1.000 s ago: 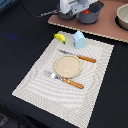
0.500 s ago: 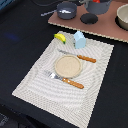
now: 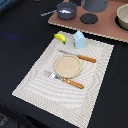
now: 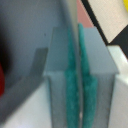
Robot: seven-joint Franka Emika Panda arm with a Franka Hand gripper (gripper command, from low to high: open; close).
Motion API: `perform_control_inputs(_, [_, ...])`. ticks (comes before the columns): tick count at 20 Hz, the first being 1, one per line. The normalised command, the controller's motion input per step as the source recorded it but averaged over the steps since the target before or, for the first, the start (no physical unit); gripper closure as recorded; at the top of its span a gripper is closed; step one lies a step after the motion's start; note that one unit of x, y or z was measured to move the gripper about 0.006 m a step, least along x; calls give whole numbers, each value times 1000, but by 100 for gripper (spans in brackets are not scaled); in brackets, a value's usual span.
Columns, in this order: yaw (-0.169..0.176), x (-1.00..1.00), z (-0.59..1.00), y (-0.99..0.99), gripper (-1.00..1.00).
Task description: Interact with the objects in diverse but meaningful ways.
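Up close, the pincer (image 4: 75, 85) is just a blur: two teal pads (image 4: 86, 80) sit pressed flat together with a thin grey sliver between them, though I can't tell what that sliver is or whether it's really gripped. In the exterior view the arm isn't visible. On the dark worktop (image 3: 22, 45) lies a striped placemat (image 3: 35, 90) with a tan plate (image 3: 68, 65) in the middle, a fork (image 3: 64, 79) on one side and a knife (image 3: 77, 56) on the other, both orange-handled. The yellow banana (image 3: 60, 37) and pale blue-white carton (image 3: 79, 39) sit side by side at the mat's far edge. Beyond them, a brown board (image 3: 107, 26) carries the dark grey pot (image 3: 66, 9) and a black disc (image 3: 90, 19).
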Motion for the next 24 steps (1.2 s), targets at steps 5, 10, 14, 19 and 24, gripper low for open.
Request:
perform_control_inputs(5, [0,-611,-43,-733,100])
perform_control_inputs(10, [0,-620,-22,-717,100])
perform_control_inputs(14, [0,-621,-4,-714,100])
perform_control_inputs(19, [0,-654,-108,-657,100])
perform_control_inputs(24, [0,-686,-160,-630,100])
